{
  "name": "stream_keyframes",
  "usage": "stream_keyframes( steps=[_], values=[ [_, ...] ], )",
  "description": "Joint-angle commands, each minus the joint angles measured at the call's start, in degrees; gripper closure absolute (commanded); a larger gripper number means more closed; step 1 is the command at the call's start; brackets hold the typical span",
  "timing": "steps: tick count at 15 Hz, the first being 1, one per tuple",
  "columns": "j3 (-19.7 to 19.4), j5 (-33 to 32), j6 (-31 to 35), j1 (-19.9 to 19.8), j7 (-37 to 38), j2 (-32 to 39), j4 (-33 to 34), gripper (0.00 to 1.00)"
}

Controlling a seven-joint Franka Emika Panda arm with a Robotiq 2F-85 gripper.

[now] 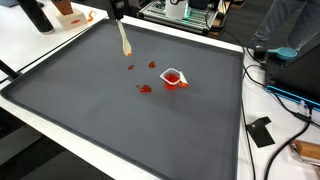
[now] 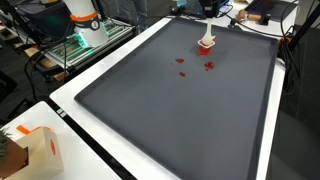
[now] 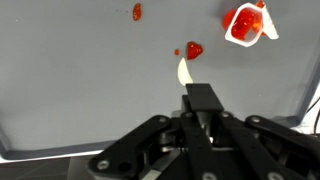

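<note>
The white spoon [image 1: 124, 40] hangs tip down from the gripper [image 1: 118, 12], whose fingers are pressed together on its handle. It hangs over the far left part of the dark grey mat [image 1: 90, 110]. In the wrist view its tip [image 3: 183, 72] is near a red blob [image 3: 193, 49]. More red blobs [image 1: 143, 88] dot the mat, which lies on a white table [image 1: 262, 140]. To the spoon's right, near the mat's middle, stands a small white cup [image 1: 172, 77] holding red sauce. Cables [image 1: 285, 95] trail along the table's right edge, and a cardboard box [image 2: 40, 150] sits in an exterior view.
</note>
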Motion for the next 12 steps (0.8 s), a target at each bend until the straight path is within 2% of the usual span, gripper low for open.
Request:
stream_keyframes(
  steps=[1, 12],
  values=[
    [0.55, -6.31, -3.76, 1.57, 5.84, 0.46, 2.03, 0.97],
    [2.72, -26.45, -19.72, 9.64, 21.28, 8.54, 10.97, 0.97]
  ],
)
